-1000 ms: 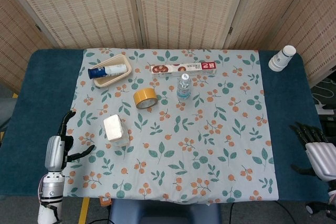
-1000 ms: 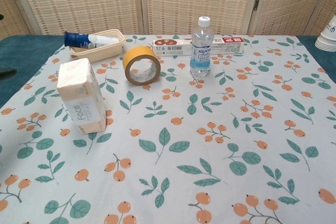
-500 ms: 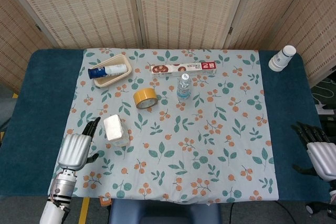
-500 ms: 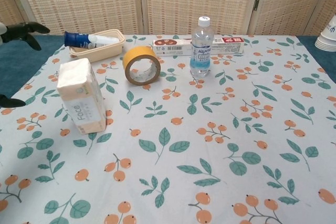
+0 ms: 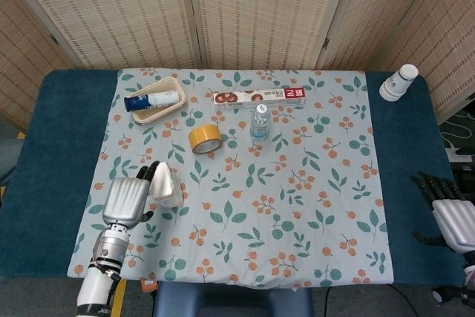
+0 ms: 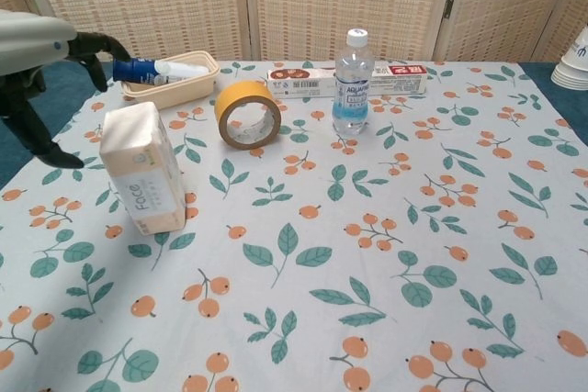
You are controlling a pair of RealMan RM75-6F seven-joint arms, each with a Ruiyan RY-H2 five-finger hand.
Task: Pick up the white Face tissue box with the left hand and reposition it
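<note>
Now we see the table (image 5: pixel 44 146) under its leaf-print cloth; our left hand (image 5: pixel 128 200) hovers in the lower left of the head view with fingers (image 6: pixel 99 44) spread, holding nothing, just beside the white Face tissue box (image 6: pixel 140 168). Our right hand (image 5: pixel 451 217) waits at the right edge, fingers apart, empty.

"Face" printed down the front of the white tissue box (image 6: pixel 142 168). Water bottle (image 6: pixel 350 83) label reads "AQUARIUS". Text on the long red-and-white box (image 6: pixel 347 80) too small to read.
</note>
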